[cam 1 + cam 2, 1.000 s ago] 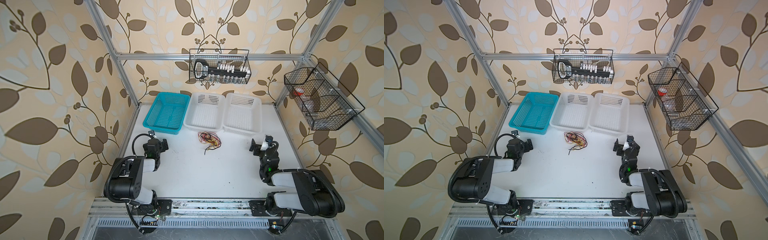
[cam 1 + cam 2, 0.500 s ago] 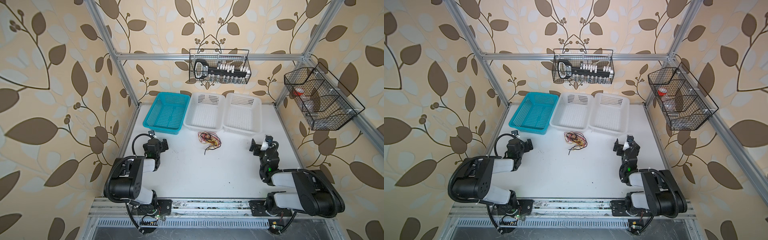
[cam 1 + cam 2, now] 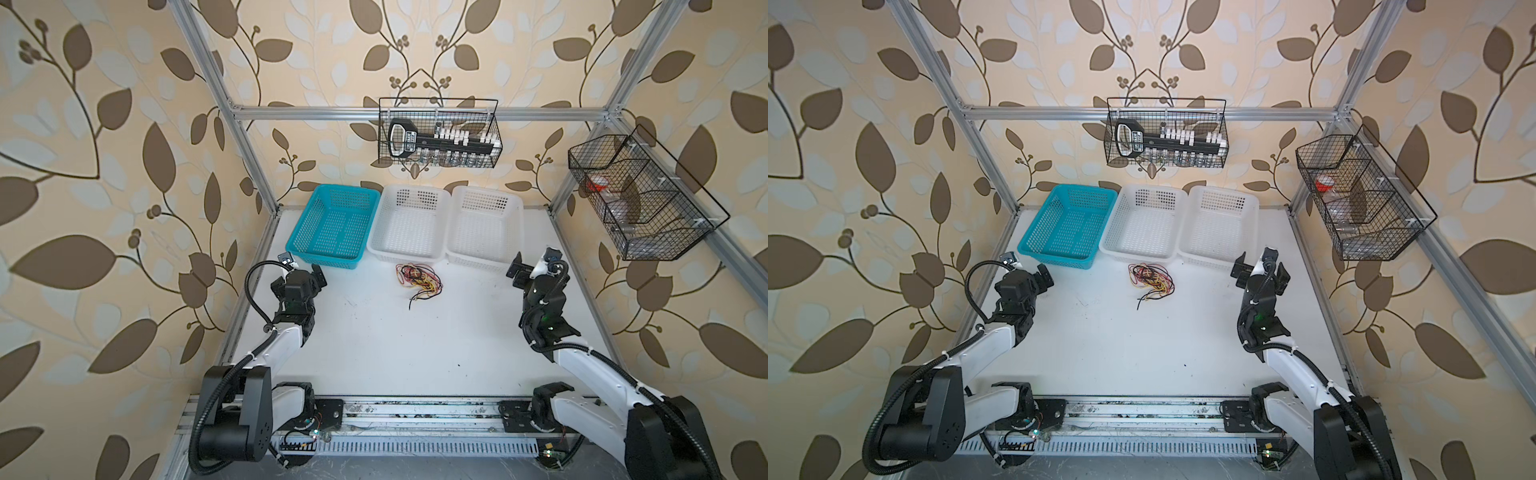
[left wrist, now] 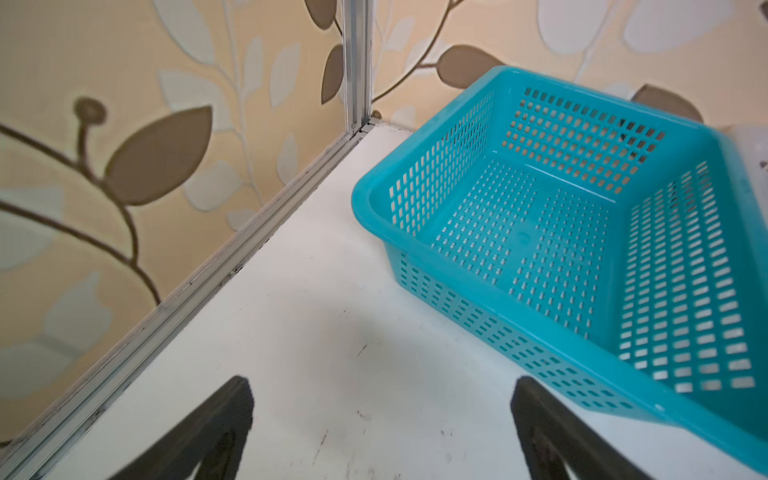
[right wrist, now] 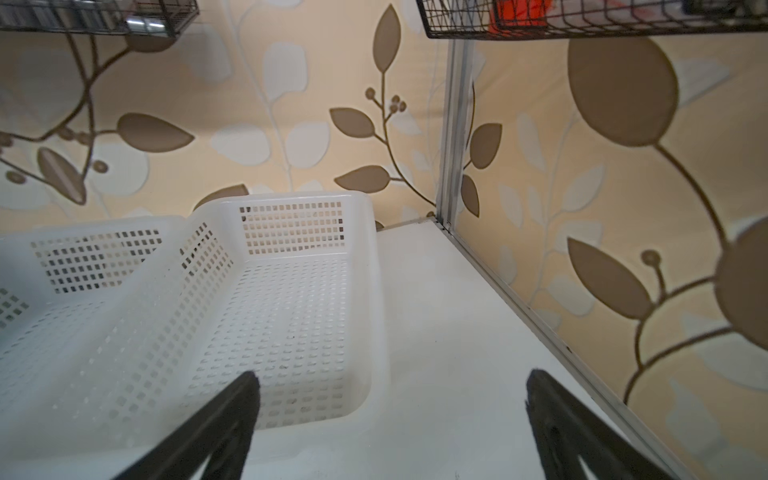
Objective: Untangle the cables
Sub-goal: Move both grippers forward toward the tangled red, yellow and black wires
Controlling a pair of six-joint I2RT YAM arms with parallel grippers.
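Bright, even, diffuse light from above. The table point(image 3: 374, 353) is nearly blown white, and shadows under the arms are faint and soft. No hard glare. Both top views are sharp, with wide-angle stretch toward the edges. Wrist views are softer: left fingers point(image 4: 224, 407) and right fingers point(image 5: 228, 415) are blurred, and the wallpaper is smeared at the edges.

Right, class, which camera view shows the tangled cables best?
The top views: in both, the cables lie whole and unblocked on the table. The left wrist view shows the blue basket, the right wrist view a white basket; neither shows any cables.
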